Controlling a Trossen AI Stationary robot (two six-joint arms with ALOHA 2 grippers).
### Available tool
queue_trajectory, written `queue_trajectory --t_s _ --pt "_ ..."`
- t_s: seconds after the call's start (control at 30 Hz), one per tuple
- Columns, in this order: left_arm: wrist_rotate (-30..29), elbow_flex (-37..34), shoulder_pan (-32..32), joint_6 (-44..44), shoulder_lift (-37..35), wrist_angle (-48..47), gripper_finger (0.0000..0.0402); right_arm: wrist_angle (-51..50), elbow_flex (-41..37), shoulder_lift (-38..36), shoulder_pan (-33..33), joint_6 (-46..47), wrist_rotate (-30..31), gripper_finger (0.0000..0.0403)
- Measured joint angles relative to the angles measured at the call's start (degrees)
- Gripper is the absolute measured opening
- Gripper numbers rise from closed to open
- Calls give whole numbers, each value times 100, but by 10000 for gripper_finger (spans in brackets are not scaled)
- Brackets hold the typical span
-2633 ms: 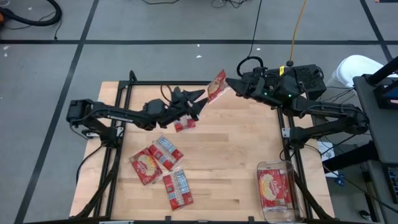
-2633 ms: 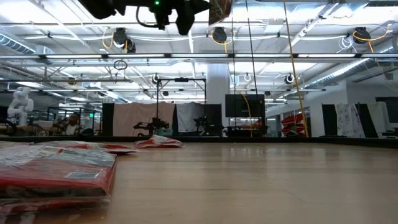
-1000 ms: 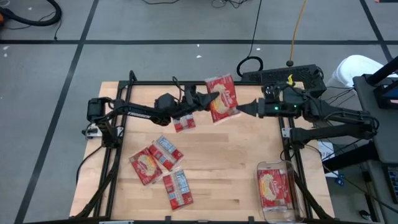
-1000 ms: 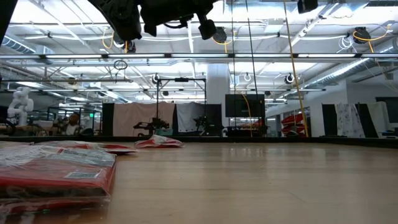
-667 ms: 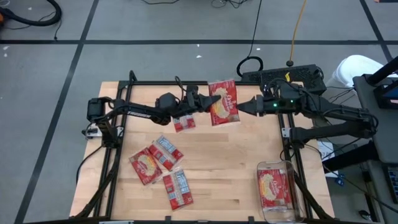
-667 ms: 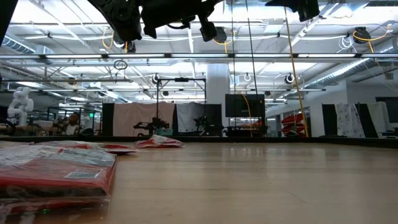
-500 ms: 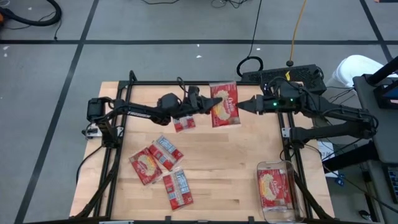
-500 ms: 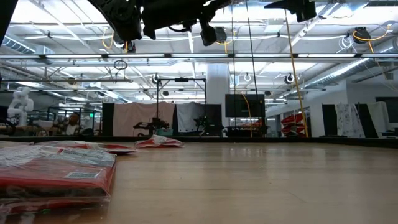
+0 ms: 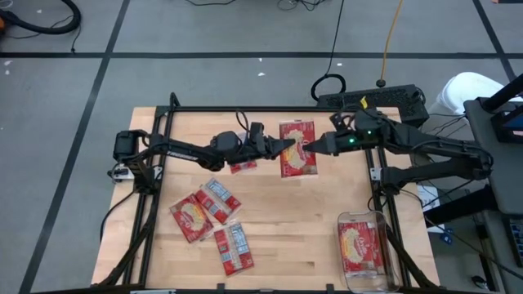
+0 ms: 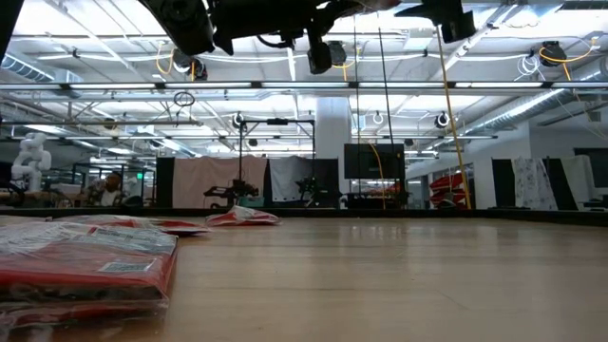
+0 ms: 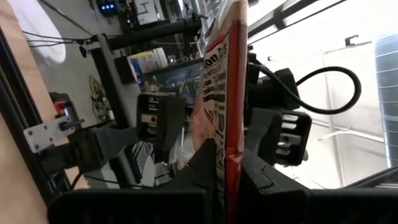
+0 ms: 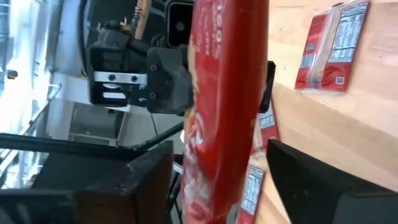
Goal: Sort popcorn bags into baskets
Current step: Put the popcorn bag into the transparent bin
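In the high view, three popcorn bags [image 9: 214, 219] lie in a loose cluster at the lower left of the wooden counter [image 9: 310, 220]. A fourth small bag [image 9: 240, 167] lies left of centre, just below the left arm. The left gripper [image 9: 286, 145] reaches in from the left edge toward the upper middle of the frame and is clamped on the left edge of a raised popcorn bag [image 9: 297, 149], picture side up; the left wrist view shows its fingers [image 11: 205, 171] pinched tight on the packet's edge. The right gripper [image 9: 314, 146] comes in from the right at the bag's other edge, its fingers [image 12: 149, 174] spread wide with the red packet between them, not pressing it. At the lower right of the frame the clear basket [image 9: 363, 254] sits at the counter's edge with overlapping bags lying flat inside.
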Motion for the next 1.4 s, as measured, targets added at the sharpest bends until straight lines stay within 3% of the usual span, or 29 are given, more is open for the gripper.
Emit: queue_trajectory --t_s 0.27,0.4,0.6,0.77,0.9,1.13,1.4 --pt "-28 0 -118 166 0 -9 25 7 0 10 0 -455 -8 118" --pt "-26 0 -118 211 0 -7 50 -5 0 -38 5 -665 -140 65" --pt "34 0 -124 315 -11 69 152 -64 0 -209 13 -542 -335 17" --pt "250 0 -63 319 -118 32 248 -90 0 -492 13 -51 -519 10" --pt "675 0 96 321 -332 -441 285 -298 0 -718 190 415 -747 10" --pt "1253 0 197 862 -1008 -2036 266 -1176 0 -989 1213 1386 -688 10" --pt "1487 0 -118 1451 -1775 -3863 216 -1931 0 -1007 3131 2917 301 9"
